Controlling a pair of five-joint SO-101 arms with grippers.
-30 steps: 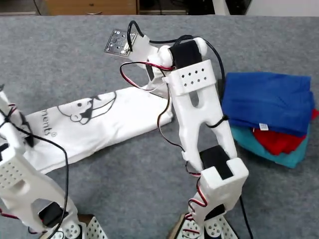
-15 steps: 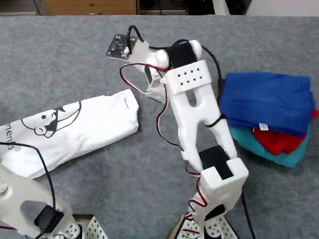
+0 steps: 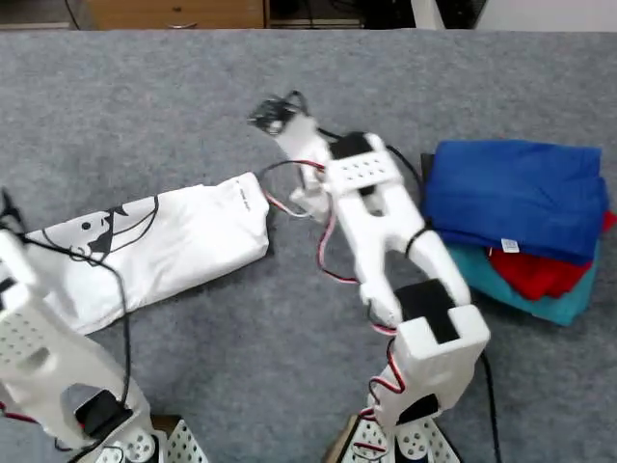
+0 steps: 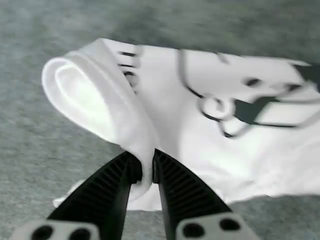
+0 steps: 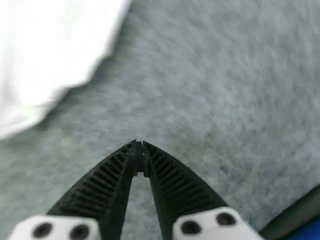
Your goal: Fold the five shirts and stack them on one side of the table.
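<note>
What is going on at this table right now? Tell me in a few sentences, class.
The left gripper is shut on a doubled-over edge of the white shirt, which lies partly folded on the grey table. The right gripper is shut and empty, over the table just beside that shirt. On the right arm's side, a blue shirt tops a pile with a red shirt and a teal shirt beneath.

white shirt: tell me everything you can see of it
The white shirt is soft cloth with a black cartoon line drawing and some print. It is folded into a long strip lying slantwise on the grey table, flat along most of its length. One end curls up into a rolled loop, and the left gripper is shut on that fold.
</note>
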